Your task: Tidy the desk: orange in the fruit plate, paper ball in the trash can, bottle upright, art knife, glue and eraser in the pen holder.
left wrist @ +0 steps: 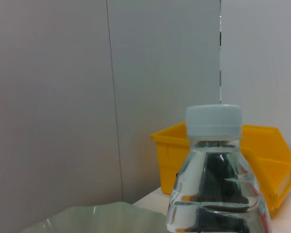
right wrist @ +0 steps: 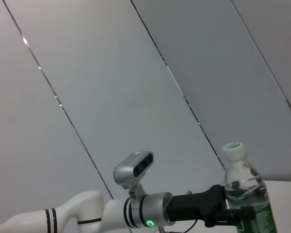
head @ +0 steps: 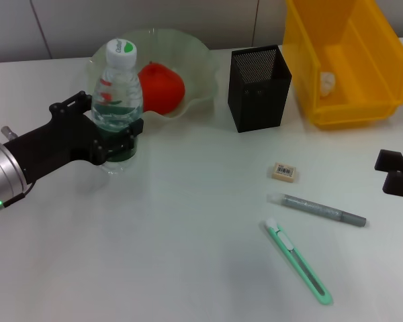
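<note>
Gripping the clear plastic water bottle [head: 118, 100] upright on the white tabletop [head: 188, 201], the left hand [head: 114, 137] is clamped; next it should release. The right hand [head: 397, 173] waits aside; its fingers I cannot tell.

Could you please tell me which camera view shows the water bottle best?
The head view: the whole bottle stands upright with the left gripper around its lower body. The left wrist view shows only its cap and neck; the right wrist view shows its upper part from the side.
</note>
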`<action>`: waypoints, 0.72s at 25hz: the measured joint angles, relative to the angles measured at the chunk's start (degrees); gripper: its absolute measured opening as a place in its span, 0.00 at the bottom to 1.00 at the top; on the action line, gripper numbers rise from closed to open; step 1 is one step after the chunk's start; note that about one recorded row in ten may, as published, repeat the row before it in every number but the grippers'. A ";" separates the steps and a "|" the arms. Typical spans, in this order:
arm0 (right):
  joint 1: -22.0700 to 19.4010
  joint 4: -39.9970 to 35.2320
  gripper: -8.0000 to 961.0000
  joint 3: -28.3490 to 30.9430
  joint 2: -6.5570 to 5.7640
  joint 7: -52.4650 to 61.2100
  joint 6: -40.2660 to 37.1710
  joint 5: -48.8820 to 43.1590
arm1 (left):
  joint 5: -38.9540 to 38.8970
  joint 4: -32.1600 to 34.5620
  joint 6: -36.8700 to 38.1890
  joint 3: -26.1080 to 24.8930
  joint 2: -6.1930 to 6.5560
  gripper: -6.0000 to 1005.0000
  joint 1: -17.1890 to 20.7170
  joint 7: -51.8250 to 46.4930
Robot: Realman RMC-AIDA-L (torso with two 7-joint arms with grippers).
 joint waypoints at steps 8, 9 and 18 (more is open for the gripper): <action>0.59 0.19 0.47 0.01 -0.13 0.43 0.44 -0.04 | -4.95 -5.50 0.65 -0.06 -0.05 0.78 -0.68 7.28; 0.59 0.19 0.47 0.01 -0.13 0.43 0.44 -0.04 | -6.64 -7.56 0.71 -0.06 -0.03 0.78 -0.92 9.80; 0.94 0.20 0.47 -0.08 -0.11 1.53 0.89 -0.04 | -9.35 -11.95 1.16 -0.10 -0.11 0.78 -1.78 14.04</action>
